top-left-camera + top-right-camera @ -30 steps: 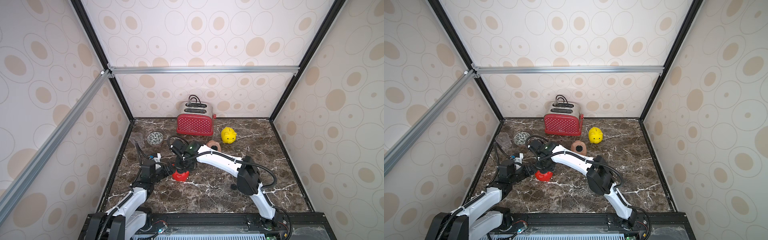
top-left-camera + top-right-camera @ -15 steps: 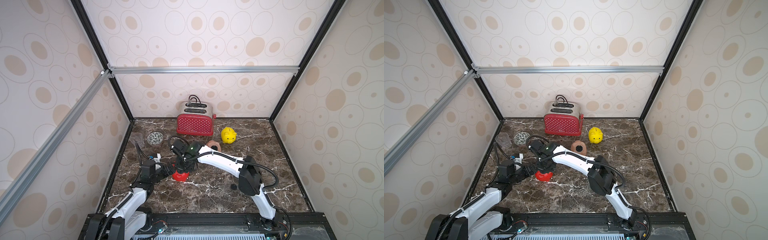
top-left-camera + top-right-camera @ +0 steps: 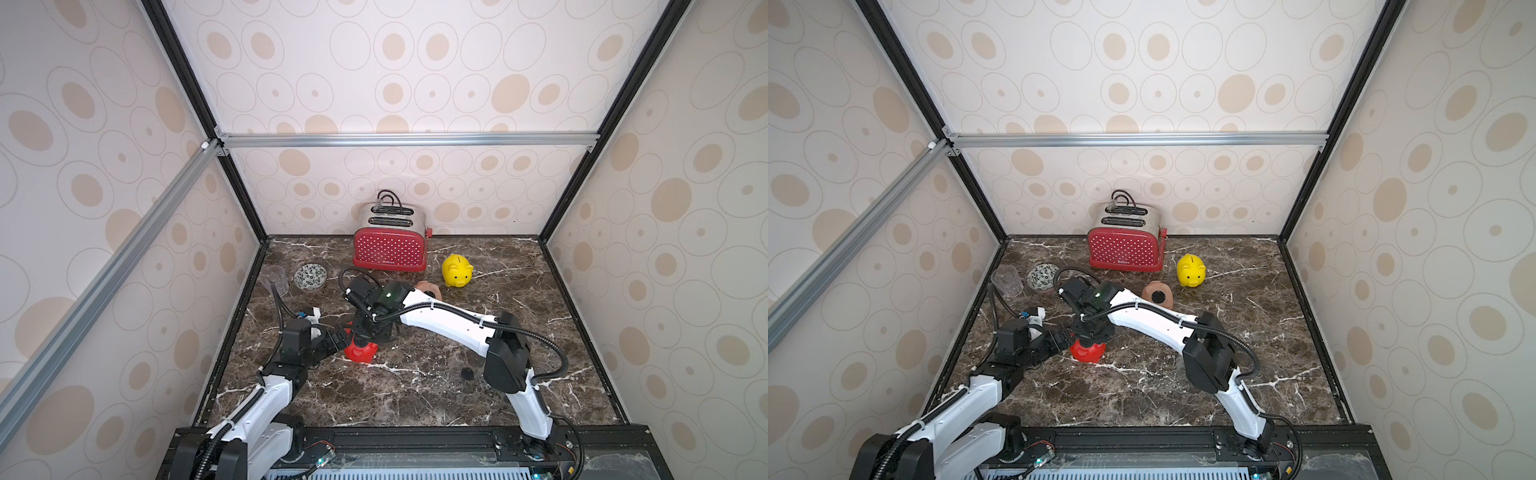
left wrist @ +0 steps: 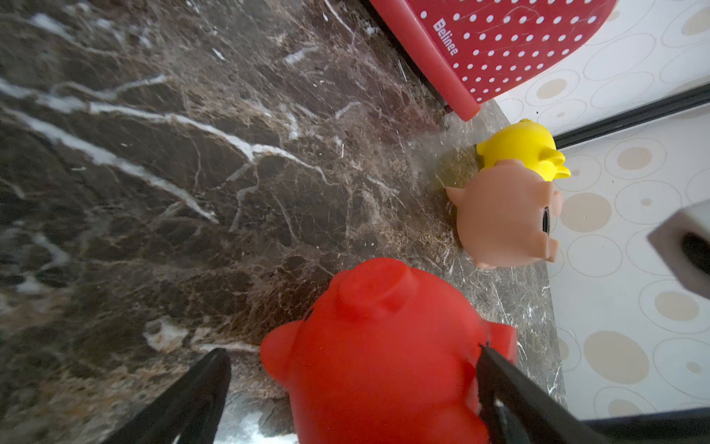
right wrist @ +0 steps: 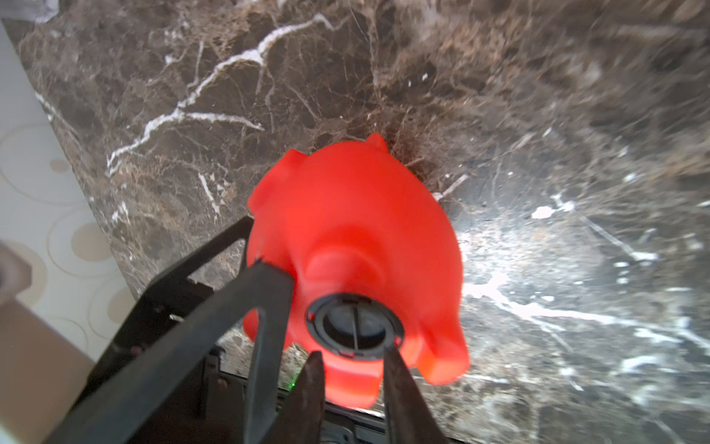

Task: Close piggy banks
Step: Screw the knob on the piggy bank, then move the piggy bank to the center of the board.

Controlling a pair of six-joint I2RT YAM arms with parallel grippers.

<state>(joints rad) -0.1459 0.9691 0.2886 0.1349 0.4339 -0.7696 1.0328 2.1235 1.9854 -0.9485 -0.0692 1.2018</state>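
Observation:
The red piggy bank (image 3: 360, 351) (image 3: 1087, 351) lies belly up on the marble floor, a black plug (image 5: 355, 326) seated in its belly hole. My left gripper (image 4: 351, 369) (image 3: 343, 338) is open around it: one finger touches its side and the other stands clear. My right gripper (image 5: 355, 378) (image 3: 366, 336) hangs just over the plug, jaws a little apart and holding nothing. The yellow piggy bank (image 3: 457, 271) (image 4: 518, 148) stands upright near the toaster. The peach-pink piggy bank (image 3: 1158, 293) (image 4: 499, 223) lies belly up with a black plug in its belly hole.
A red polka-dot toaster (image 3: 390, 249) (image 3: 1124, 249) stands at the back wall. A patterned bowl (image 3: 310, 276) and a clear cup (image 3: 275, 280) sit at the back left. A small black disc (image 3: 467, 373) lies on the floor beside the right arm's elbow.
My right gripper's jaws have parted from shut, above the plug. The left jaws have widened slightly. The red piggy bank has stayed in place.

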